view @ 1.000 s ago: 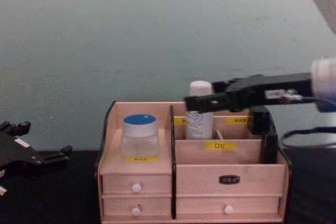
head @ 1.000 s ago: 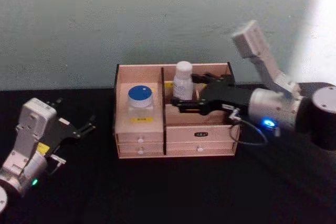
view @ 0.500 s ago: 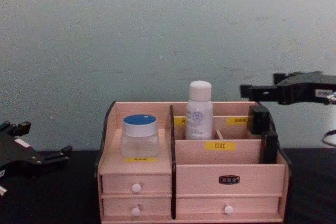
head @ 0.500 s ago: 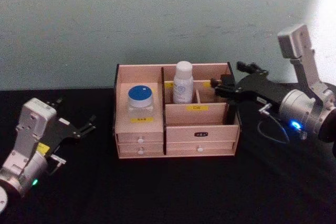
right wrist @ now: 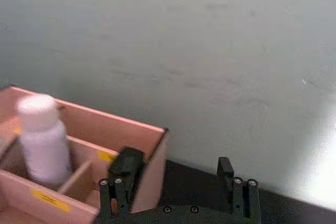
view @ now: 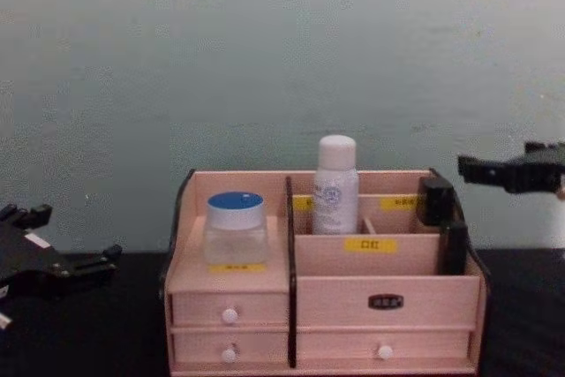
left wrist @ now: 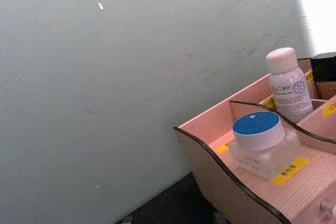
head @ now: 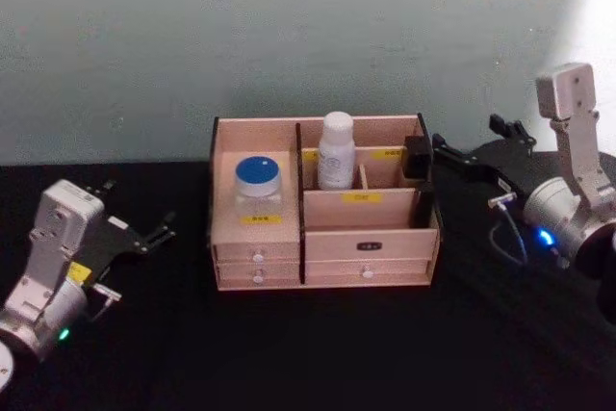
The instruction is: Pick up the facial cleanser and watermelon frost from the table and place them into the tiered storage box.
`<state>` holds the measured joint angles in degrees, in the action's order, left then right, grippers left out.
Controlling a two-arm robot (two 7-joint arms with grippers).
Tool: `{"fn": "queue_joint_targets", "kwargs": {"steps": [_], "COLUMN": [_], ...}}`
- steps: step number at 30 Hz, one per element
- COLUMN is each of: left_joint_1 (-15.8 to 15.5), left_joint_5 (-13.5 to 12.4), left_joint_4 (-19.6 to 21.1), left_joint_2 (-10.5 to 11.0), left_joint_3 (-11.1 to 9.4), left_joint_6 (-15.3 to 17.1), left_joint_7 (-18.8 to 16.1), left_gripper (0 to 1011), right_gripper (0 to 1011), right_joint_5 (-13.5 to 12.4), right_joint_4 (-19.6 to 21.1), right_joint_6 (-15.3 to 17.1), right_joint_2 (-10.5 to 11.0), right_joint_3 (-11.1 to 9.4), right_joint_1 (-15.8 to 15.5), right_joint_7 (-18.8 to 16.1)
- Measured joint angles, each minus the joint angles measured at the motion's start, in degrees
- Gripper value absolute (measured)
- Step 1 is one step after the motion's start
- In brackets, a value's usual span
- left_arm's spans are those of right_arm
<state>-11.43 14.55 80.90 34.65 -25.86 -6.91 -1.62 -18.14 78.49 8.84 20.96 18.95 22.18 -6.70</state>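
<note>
The tiered storage box (head: 366,235) stands at the table's middle. The watermelon frost, a white bottle (head: 336,150) (view: 335,185) (left wrist: 287,91) (right wrist: 43,139), stands upright in its back compartment. The facial cleanser, a clear jar with a blue lid (head: 257,181) (view: 235,227) (left wrist: 260,140), sits on the left step above the drawers. My right gripper (head: 478,142) (right wrist: 178,187) (view: 494,170) hovers open and empty just right of the box's back right corner. My left gripper (head: 135,212) (view: 75,237) rests open at the far left, apart from the box.
A small black block (head: 416,155) (view: 434,199) sits at the box's back right corner, close to the right gripper's near finger. The table (head: 318,353) is black, with a pale wall (head: 289,36) right behind the box.
My right gripper has let go of the white bottle and drawn back to the right, out past the box's right wall. The bottle stays upright. The left arm has not moved.
</note>
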Motion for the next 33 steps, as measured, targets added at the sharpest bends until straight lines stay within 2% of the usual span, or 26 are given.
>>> {"fn": "queue_joint_targets", "kwargs": {"steps": [10,19,33], "left_joint_1": [0.0,0.0,0.0], "left_joint_5": [0.0,0.0,0.0], "left_joint_4": [0.0,0.0,0.0], "left_joint_2": [0.0,0.0,0.0], "left_joint_3": [0.0,0.0,0.0], "left_joint_6": [0.0,0.0,0.0], "left_joint_7": [0.0,0.0,0.0], "left_gripper": [1001,1001,1001], "right_gripper": [1002,1002,1002], "right_joint_5": [4.0,6.3,8.2], "right_joint_4": [-3.1,-5.6,-7.5], "right_joint_6": [-1.7,-1.2,0.0], "right_joint_2": [-2.5,-3.7,-4.9], "right_joint_3": [-1.5,-1.2,-1.2], "right_joint_1": [-1.1,-1.2,-1.0], "right_joint_7": [5.4,5.7,5.1]}}
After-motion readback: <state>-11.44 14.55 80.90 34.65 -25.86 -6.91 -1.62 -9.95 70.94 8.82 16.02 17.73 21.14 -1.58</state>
